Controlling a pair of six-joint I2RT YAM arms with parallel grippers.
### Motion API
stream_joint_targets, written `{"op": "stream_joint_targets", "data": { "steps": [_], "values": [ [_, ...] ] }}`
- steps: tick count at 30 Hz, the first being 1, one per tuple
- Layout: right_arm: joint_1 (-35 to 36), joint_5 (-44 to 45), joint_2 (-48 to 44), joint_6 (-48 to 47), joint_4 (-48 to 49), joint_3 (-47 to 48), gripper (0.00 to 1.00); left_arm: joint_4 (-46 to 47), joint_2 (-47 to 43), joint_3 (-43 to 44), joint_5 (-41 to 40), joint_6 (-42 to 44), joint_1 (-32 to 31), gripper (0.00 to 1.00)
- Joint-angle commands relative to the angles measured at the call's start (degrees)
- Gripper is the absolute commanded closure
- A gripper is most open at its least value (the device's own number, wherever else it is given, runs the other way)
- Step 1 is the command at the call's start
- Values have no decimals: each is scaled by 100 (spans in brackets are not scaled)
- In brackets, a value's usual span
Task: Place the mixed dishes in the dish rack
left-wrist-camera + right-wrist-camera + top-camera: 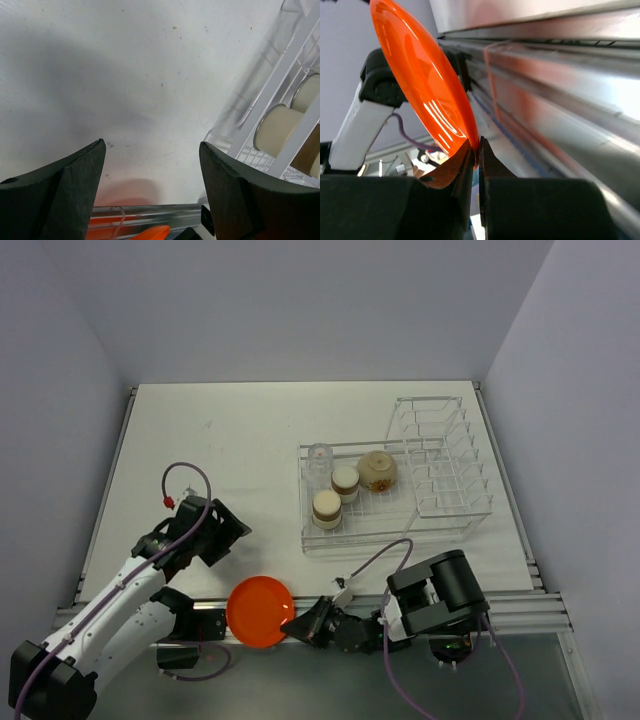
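Note:
The orange-red plate (260, 611) hangs over the table's near edge, pinched by its right rim in my right gripper (300, 624), which is shut on it. In the right wrist view the plate (422, 85) stands on edge between the fingertips (478, 152). The clear dish rack (395, 490) sits at the right; its basket holds two cream cups (326, 508) (345, 482), a beige bowl (377, 470) and a clear glass (319, 458). My left gripper (225, 535) hovers open over bare table left of the rack; in its wrist view the gripper (152, 145) has nothing between the fingers.
A metal rail (510, 602) runs along the table's near edge beside the plate. Tall upright plate slots (440, 455) form the rack's right part. Grey walls close in the table on three sides.

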Motion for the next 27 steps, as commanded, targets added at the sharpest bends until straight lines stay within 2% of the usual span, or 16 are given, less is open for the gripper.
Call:
{"op": "stream_joint_targets", "data": {
  "steps": [1, 4, 8, 15, 19, 23, 27],
  "values": [
    [139, 325, -493, -466, -357, 149, 100, -75, -64, 165, -95, 3, -11, 18],
    [244, 500, -1063, -1064, -892, 385, 100, -57, -29, 130, -86, 11, -11, 18],
    [490, 957, -1951, -1977, -2708, 913, 100, -276, -81, 234, -243, 29, -11, 17],
    [666, 1625, -2804, -2480, -5092, 1756, 100, -1084, -406, 876, -955, -58, -2, 16],
    [719, 2038, -2999, -2585, -6672, 2240, 100, -1550, -433, 1595, -1474, 11, -2, 13],
    [789, 2713, -3296, -3033, -7651, 2741, 100, -1858, -91, 2036, -1773, 161, -2, 11],
    [807, 3302, -3683, -3814, -8302, 3373, 100, -1798, -64, 1967, -1783, 205, 7, 11]
  ]
}}
